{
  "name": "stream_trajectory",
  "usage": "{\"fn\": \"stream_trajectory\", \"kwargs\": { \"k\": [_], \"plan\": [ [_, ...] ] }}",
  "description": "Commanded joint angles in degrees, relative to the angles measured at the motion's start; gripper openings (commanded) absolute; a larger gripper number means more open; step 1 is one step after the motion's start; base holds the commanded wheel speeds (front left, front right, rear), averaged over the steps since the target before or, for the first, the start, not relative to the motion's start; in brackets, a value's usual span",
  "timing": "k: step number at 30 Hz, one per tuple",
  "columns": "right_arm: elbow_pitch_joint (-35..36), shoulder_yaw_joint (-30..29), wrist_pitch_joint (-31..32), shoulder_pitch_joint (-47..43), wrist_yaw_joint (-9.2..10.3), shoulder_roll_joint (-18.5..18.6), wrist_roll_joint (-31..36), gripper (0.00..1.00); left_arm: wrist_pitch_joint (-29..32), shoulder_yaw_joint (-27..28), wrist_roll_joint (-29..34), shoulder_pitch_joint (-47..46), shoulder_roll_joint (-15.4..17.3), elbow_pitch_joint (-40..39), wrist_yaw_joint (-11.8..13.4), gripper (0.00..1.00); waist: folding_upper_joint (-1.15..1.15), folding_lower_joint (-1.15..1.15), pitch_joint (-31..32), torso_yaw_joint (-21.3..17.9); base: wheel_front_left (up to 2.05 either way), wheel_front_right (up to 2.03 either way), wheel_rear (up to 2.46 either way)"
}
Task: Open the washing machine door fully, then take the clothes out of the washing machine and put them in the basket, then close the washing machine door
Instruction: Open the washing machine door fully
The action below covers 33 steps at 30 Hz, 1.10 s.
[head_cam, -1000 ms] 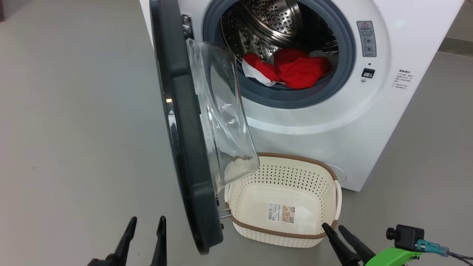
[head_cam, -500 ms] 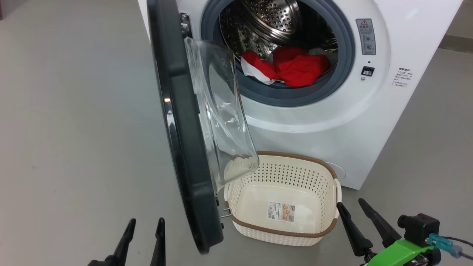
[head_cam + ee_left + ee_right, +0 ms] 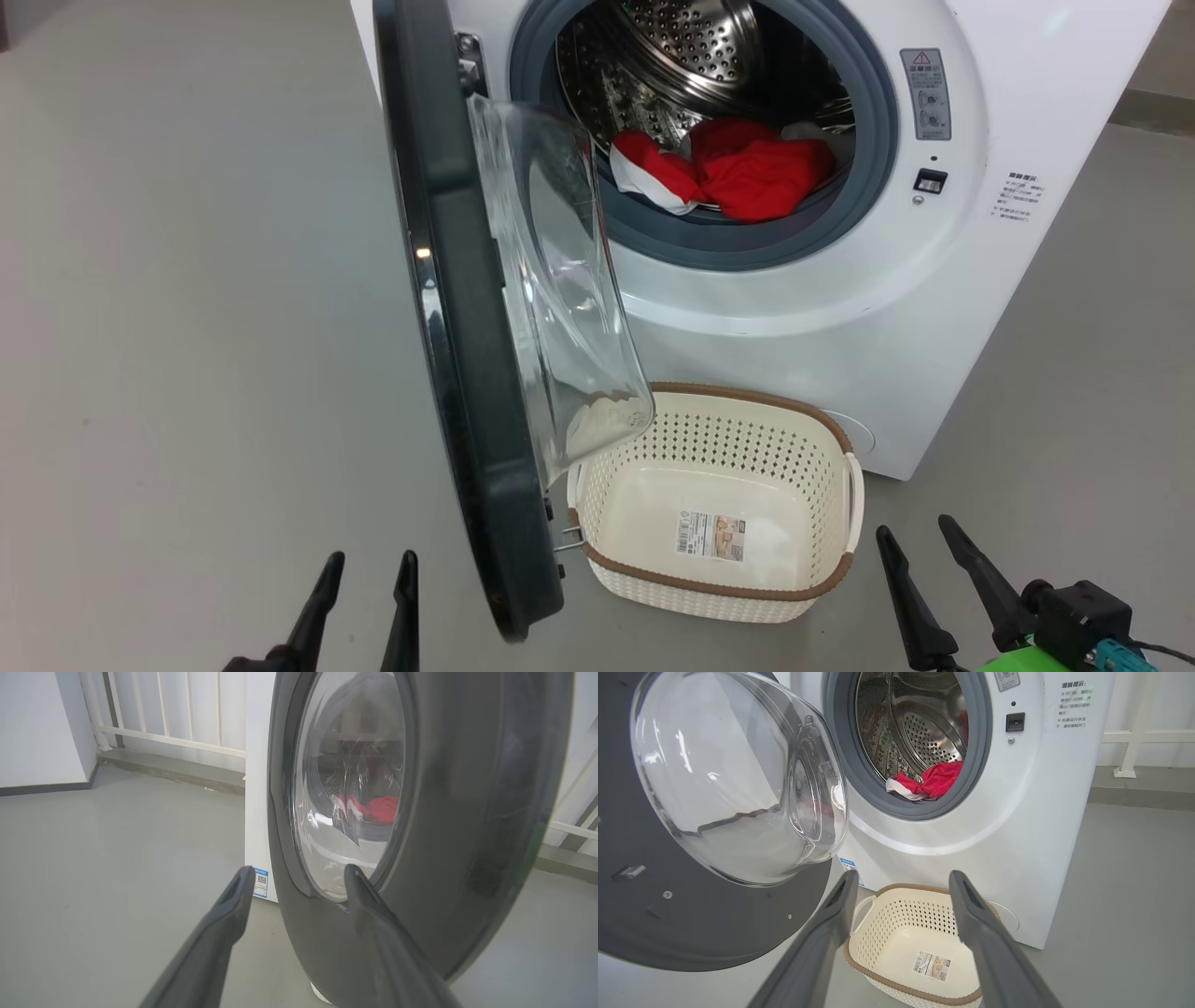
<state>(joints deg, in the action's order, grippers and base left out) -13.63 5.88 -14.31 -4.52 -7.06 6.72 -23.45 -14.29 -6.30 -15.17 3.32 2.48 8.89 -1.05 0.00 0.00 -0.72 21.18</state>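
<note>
Clothes [image 3: 756, 177], bright red soft jersey garments with white panels, lie bunched at the front of the steel perforated drum [image 3: 691, 37]. They rest against the grey rubber seal [image 3: 709, 250] of the big white front-loading washing machine [image 3: 794, 317]. None are out yet.

We log one change over the last second. The right gripper [image 3: 915, 528] had its tips over the near right corner of the small cream perforated plastic basket [image 3: 709, 586] with the brown woven-look rim. It now sits just right of that basket, clear of the rim, above the grey floor [image 3: 187, 373]. Its two long dark fingers stand apart with nothing between them. Its wrist view looks over the basket toward the drum mouth and the clothes.

Unchanged:
- The left gripper [image 3: 372, 560] is low beside the large round glossy black-rimmed washing machine door [image 3: 457, 327], on its outer side. Its fingers are apart and empty.
- The door has not moved. It stands swung out roughly square to the machine front. In the head view its bulging clear glass bowl overlaps the basket's far left corner.
- The basket sits empty on the floor before the machine.

Reading: we judge the opening step done or nearly so, but we cannot tell whether the hinge has more travel. The right arm seems to be clearing the basket before a reach into the drum. Unloading and closing are both still ahead.
</note>
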Motion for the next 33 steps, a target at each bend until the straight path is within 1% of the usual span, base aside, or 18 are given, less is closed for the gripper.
{"fn": "stream_trajectory", "kwargs": {
  "k": [1,6,17,18,19,20,23,26,30,33],
  "plan": [
    [1.53,0.46,-0.68,0.48,-0.43,0.15,1.1,1.0,-0.71,1.86,0.45,-1.04,0.4,-1.33,-0.13,1.0,0.0,0.0,-0.04,0.06,0.0,0.0,0.0],
    [1.34,-0.07,-0.68,0.05,-0.43,-0.62,1.15,1.0,-0.71,1.85,0.48,-1.05,0.4,-1.41,-0.03,1.0,0.0,0.0,-0.09,0.04,0.0,0.0,0.0],
    [1.84,-0.5,-0.69,0.05,-0.43,-0.65,2.08,1.0,-0.71,2.02,0.29,-1.33,0.4,-1.55,-0.09,1.0,0.0,0.0,-0.36,-0.03,0.0,0.0,0.0],
    [1.85,-0.54,-0.69,0.05,-0.43,-0.63,2.13,1.0,-0.71,2.04,0.17,-1.39,0.4,-1.6,-0.1,0.93,0.0,0.0,-0.39,-0.02,0.0,0.0,0.0],
    [1.86,-0.56,-0.69,0.06,-0.43,-0.61,2.18,1.0,-0.71,2.09,-0.14,-1.43,0.4,-1.62,-0.1,0.36,0.0,0.0,-0.41,-0.02,0.0,0.0,0.0],
    [1.89,-0.6,-0.69,0.07,-0.43,-0.58,2.26,1.0,-0.71,2.16,-0.43,-1.51,0.4,-1.67,-0.09,0.0,0.0,0.0,-0.43,-0.03,0.0,0.0,0.0],
    [1.99,-0.73,-0.69,0.04,-0.43,-0.58,2.57,1.0,-0.71,2.79,-0.88,-2.26,0.4,-2.95,-0.11,0.0,0.0,0.0,-0.56,-0.06,0.0,0.0,0.0],
    [2.11,-0.91,-0.69,0.09,-0.43,-0.58,2.9,1.0,-0.71,3.67,-1.17,-3.65,0.4,-5.96,0.17,0.0,0.0,0.0,-0.83,-0.04,0.0,0.0,0.0],
    [2.22,-1.14,-0.69,0.3,-0.43,-0.39,3.11,1.0,-0.71,4.82,-1.75,-6.3,0.4,-12.75,1.18,0.0,0.0,0.0,-1.36,-0.15,0.0,0.0,0.0],
    [2.32,-1.3,-0.69,0.49,-0.43,-0.29,3.35,1.0,-0.71,3.9,-1.56,-8.08,0.4,-19.17,1.51,0.0,0.0,0.0,-1.65,-0.39,0.0,0.0,0.0]
  ]
}}
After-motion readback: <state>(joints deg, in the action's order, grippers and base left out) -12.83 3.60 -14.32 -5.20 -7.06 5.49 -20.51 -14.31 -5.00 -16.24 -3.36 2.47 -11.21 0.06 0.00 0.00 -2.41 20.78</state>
